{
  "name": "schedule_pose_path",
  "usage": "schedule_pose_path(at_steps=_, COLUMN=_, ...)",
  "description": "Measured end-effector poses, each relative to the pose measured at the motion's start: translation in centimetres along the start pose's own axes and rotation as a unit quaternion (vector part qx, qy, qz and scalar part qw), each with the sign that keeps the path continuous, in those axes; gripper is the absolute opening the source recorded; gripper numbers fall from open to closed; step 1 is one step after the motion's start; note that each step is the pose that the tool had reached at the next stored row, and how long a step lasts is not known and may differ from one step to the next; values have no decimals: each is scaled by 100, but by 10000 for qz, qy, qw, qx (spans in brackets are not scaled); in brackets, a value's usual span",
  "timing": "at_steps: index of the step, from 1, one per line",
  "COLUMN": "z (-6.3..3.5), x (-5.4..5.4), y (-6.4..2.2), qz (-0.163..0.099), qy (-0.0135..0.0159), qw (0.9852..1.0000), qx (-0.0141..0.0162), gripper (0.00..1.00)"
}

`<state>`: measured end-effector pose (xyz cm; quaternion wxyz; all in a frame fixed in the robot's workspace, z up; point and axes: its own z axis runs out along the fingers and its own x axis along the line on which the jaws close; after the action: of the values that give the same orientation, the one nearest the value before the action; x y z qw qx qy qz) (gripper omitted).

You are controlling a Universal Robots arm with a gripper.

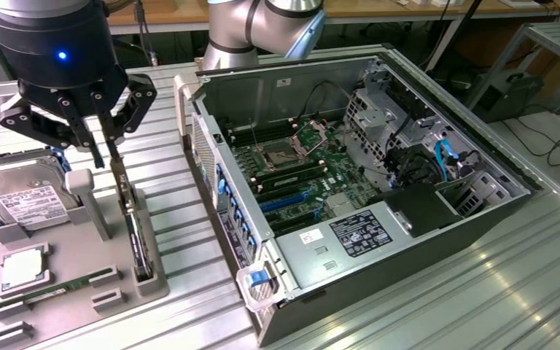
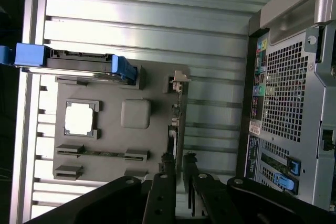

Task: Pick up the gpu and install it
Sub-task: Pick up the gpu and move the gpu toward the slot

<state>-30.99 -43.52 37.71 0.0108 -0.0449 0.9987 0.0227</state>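
The gpu [image 1: 136,233] stands on edge in a slot along the side of the grey parts tray [image 1: 105,251] nearest the open computer case [image 1: 260,87]. It shows as a thin dark card, edge-on. My gripper [image 1: 108,164] hangs just above the card's far end, nearly in line with it. In the wrist view the gpu [image 2: 177,119] runs as a narrow strip toward my gripper [image 2: 179,174]. The two black fingers [image 2: 167,187] stand slightly apart with a narrow gap, open, and nothing is clamped between them.
The tray also holds a hard drive [image 1: 22,193] with a white label, a square CPU [image 1: 24,266], a RAM stick [image 1: 61,286] and a grey block [image 1: 78,182]. The case lies on its side on the exterior view's right, its green motherboard [image 1: 294,171] exposed. Ribbed aluminium table all around.
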Motion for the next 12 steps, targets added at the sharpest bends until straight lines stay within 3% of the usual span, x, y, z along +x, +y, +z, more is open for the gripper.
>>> schedule_pose_path(at_steps=7, z=0, x=0, y=0, qz=0, qy=0, qw=10000, qx=0, gripper=54)
schedule_pose_path(at_steps=8, z=0, x=0, y=0, qz=0, qy=0, qw=10000, qx=0, gripper=54)
schedule_pose_path(at_steps=9, z=0, x=0, y=0, qz=0, qy=0, qw=10000, qx=0, gripper=60)
schedule_pose_path(at_steps=12, z=0, x=0, y=0, qz=0, qy=0, qw=10000, qx=0, gripper=60)
